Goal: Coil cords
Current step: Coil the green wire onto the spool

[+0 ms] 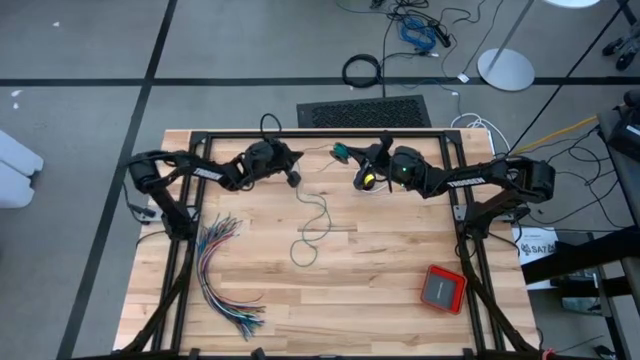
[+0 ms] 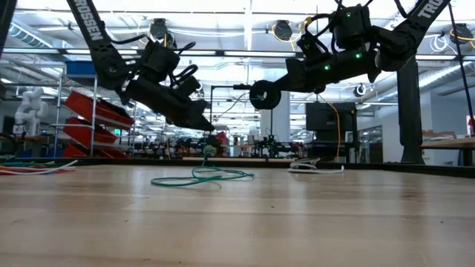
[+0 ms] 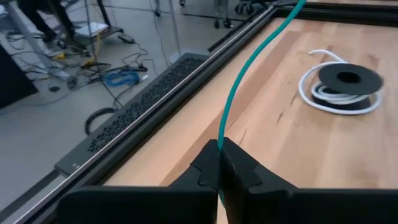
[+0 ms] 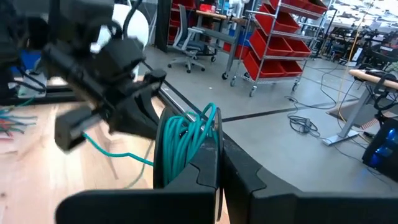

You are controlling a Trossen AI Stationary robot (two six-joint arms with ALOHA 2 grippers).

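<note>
On the table's (image 1: 400, 260) left side a fanned bundle of many-coloured wires (image 1: 222, 270) is laid out, well apart from both arms. Above the far edge the left gripper (image 3: 219, 163) is held over the wood, its jaws closed on the teal-green cord (image 3: 249, 68), which is seen rising from between the fingers in the left wrist view. From there the cord is strung across to the right gripper (image 4: 216, 146), while a slack part is left in loose loops on the table's middle (image 1: 312, 235), shown in the low view as a flat green tangle (image 2: 200, 176). The right gripper is raised just beside the left one, near the far edge, and its jaws are shut on a black spool wound with teal-green cord. Beside it, on the wood, a black spool with white cord around it is found. Toward the near right corner a red-rimmed box (image 1: 442, 289) is set, well apart from everything else
</note>
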